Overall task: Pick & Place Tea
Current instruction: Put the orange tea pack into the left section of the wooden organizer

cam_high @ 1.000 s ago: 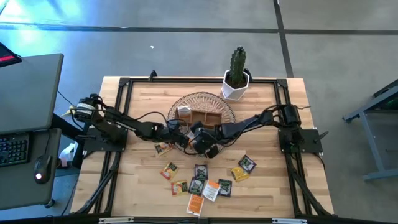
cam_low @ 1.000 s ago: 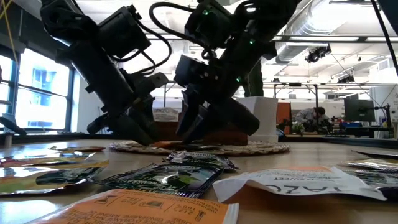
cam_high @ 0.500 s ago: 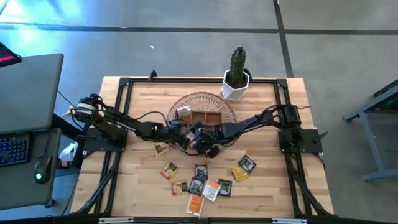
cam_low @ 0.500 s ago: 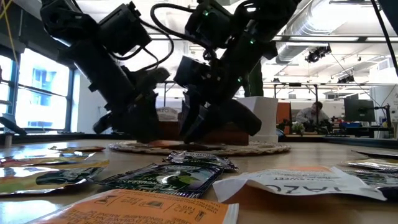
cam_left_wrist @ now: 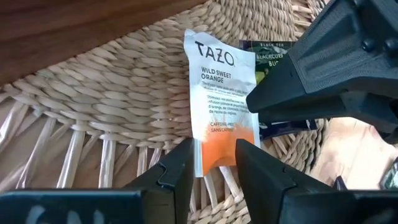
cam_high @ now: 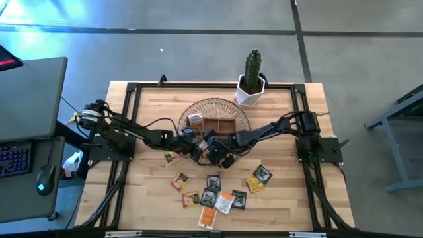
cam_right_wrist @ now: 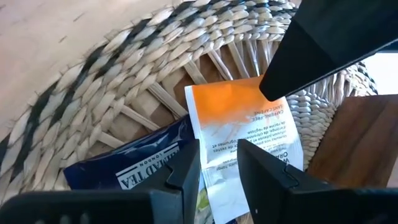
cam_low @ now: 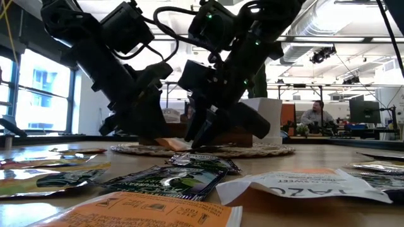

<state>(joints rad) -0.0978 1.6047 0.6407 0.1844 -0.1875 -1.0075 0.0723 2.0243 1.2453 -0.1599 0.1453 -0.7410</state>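
Where wicker shows, orange-white tea packet (flat, uncrumpled)

Grey floor; desk; window.

1. Two dark jointed robot arms, meeting at the centre of the frame.
2. One round woven wicker basket.
3. One brown wooden compartment box.
4. One green cactus in a white pot.
5. About twelve small flat square tea-bag packets: ten at lower centre, two on the basket (one orange-and-white, one dark).
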